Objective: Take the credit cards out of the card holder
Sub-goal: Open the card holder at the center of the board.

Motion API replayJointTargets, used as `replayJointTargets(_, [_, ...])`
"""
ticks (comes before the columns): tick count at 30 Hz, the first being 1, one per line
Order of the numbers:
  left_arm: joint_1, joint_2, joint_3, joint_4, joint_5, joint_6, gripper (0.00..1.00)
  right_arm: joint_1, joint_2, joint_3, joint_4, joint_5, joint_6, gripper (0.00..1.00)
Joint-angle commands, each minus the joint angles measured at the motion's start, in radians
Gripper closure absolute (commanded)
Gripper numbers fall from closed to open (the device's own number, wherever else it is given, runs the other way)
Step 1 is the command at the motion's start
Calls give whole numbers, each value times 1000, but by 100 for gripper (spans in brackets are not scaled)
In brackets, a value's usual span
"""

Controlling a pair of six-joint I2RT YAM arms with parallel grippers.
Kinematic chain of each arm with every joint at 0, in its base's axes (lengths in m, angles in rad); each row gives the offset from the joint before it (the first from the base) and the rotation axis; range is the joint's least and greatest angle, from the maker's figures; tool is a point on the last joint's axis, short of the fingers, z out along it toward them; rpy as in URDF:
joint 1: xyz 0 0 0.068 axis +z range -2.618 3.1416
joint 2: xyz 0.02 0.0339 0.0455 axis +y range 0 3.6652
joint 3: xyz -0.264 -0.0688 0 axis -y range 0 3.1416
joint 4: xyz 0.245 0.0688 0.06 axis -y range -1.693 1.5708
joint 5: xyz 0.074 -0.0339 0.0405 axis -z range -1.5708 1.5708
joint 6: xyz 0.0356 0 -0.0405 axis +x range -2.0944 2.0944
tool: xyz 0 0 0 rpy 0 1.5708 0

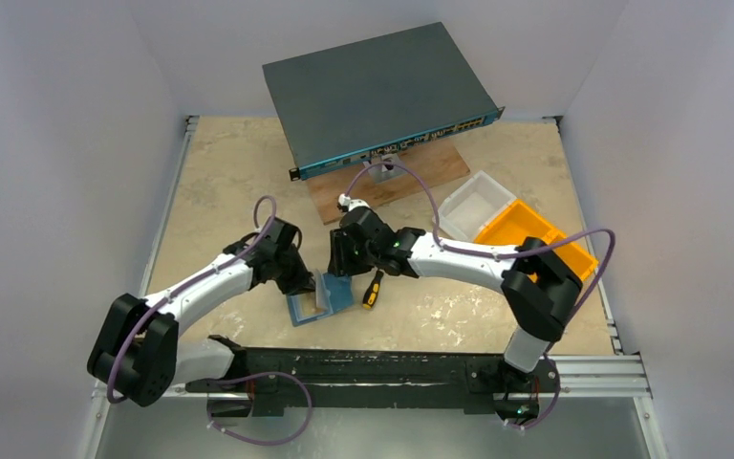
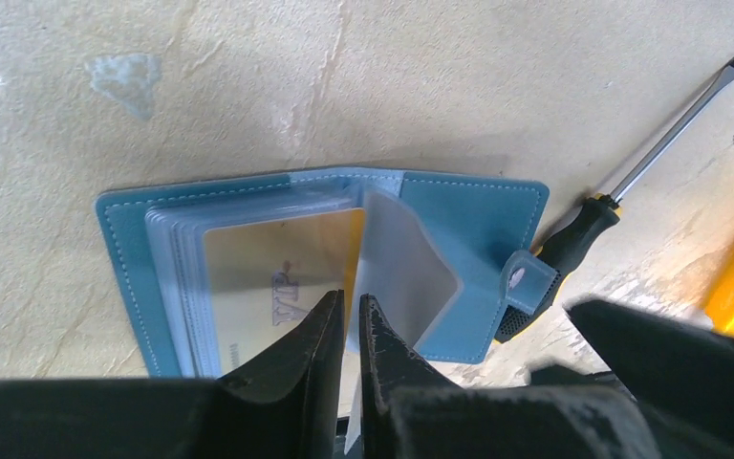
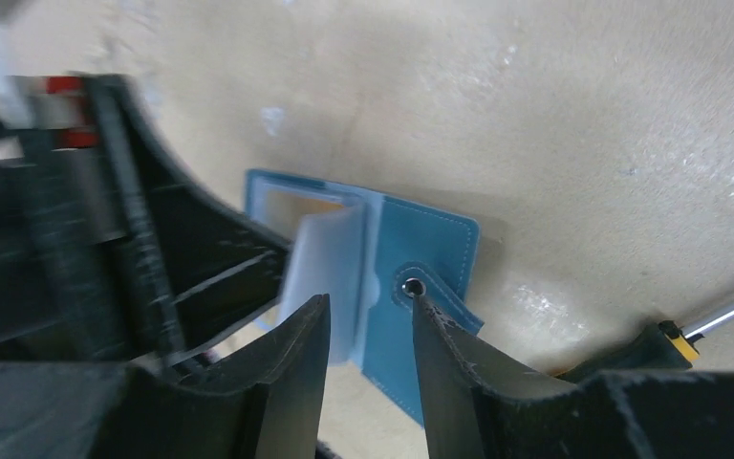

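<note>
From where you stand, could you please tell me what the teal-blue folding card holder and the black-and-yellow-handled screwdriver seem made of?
Teal-blue folding card holder: likely faux leather, matte, stitched edges; inner sleeves look like translucent plastic.
Black-and-yellow-handled screwdriver: glossy metal shaft, probably steel; handle probably plastic.

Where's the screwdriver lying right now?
In the top view, the black-and-yellow-handled screwdriver lies on the table, just right of the open teal-blue card holder, near the middle.
</note>
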Motion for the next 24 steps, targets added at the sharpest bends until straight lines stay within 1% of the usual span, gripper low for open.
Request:
replayJointTargets(1, [-14,29,50,46,30,-21,89,-5,-104,26,-12,37,-2,62])
replayJointTargets(4, [-29,48,64,61,36,-33,89,-5,-146,8,-21,48,2,62])
replayJointTargets(7, [-52,79,84,73,37,-43,89,-5,-183,-20,-36,71,3,65])
replayJointTargets(13, [-100,170,114,106,38,-72,89,3,-221,-98,9,17,7,76])
replayJointTargets(19, [-105,261,125,124,47,-85,89,10,-206,-152,89,-70,25,86])
replayJointTargets(24, [-104,266,121,118,43,-80,89,18,-156,-168,143,-123,39,93])
